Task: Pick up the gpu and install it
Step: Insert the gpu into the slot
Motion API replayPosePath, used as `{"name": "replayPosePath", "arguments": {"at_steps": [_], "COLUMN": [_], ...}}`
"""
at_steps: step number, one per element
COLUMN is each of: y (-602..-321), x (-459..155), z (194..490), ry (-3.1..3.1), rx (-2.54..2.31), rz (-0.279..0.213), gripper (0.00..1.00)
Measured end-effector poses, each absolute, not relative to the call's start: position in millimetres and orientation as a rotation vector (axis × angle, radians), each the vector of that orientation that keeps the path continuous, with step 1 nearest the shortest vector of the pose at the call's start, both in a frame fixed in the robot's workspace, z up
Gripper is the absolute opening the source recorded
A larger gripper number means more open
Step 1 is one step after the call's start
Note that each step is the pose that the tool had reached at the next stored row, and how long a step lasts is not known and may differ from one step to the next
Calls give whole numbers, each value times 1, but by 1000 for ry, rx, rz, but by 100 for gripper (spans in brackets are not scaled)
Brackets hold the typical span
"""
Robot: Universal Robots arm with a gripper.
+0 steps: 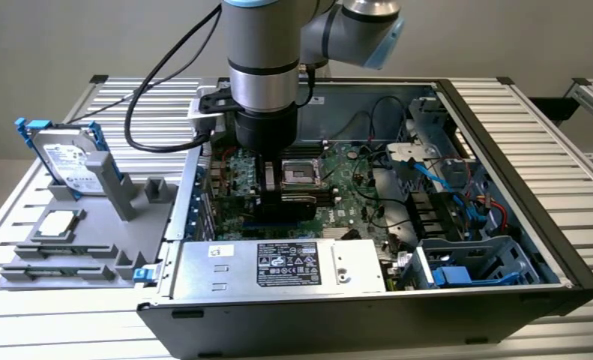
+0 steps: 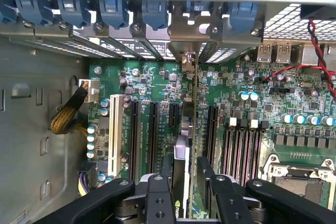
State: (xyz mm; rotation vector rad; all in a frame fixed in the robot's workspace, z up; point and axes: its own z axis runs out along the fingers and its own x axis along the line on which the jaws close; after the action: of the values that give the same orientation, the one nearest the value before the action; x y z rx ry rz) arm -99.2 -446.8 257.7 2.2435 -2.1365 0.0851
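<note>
The gpu (image 2: 182, 174) stands on edge on the green motherboard (image 2: 273, 103), among the black expansion slots. Its silver bracket (image 2: 187, 62) reaches the case's rear slot openings. My gripper (image 2: 185, 165) straddles the card from above, one black finger (image 2: 164, 192) on each side, closed against it. In the exterior view the gripper (image 1: 276, 196) hangs low inside the open computer case (image 1: 536, 225), above the dark card (image 1: 301, 202).
A silver hard drive with blue rails (image 1: 64, 157) stands in a grey holder at the exterior view's left. The power supply (image 1: 276, 266) sits at the case's front, drive cages and blue cables (image 1: 446, 176) to the right. RAM slots (image 2: 241, 145) and the CPU socket (image 2: 302, 182) flank the card.
</note>
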Motion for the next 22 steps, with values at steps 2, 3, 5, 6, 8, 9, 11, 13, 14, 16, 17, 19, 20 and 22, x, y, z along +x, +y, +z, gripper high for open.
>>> {"name": "replayPosePath", "arguments": {"at_steps": [2,3,5,6,8,9,11,13,14,16,17,19,20,22], "y": [-447,-447,-447,-447,-447,-447,-447,-447,-447,-447,-447,-447,-447,-447], "x": [-99,-99,-99,-99,-99,-99,-99,-99,-99,-99,-99,-99,-99,-99], "z": [258,258,258,258,258,258,258,258,258,258,258,258,258,258], "ry": [-2136,-2136,-2137,-2137,-2137,-2137,-2137,-2137,-2137,-2137,-2137,-2137,-2137,-2137], "rx": [2243,2243,2244,2244,2244,2244,2244,2244,2244,2244,2244,2244,2244,2244], "rz": [85,85,85,84,84,84,84,84,84,84,84,84,84,84], "gripper": [33,33,33,33,31,27,27,27,27,27,27,27,27,27]}}
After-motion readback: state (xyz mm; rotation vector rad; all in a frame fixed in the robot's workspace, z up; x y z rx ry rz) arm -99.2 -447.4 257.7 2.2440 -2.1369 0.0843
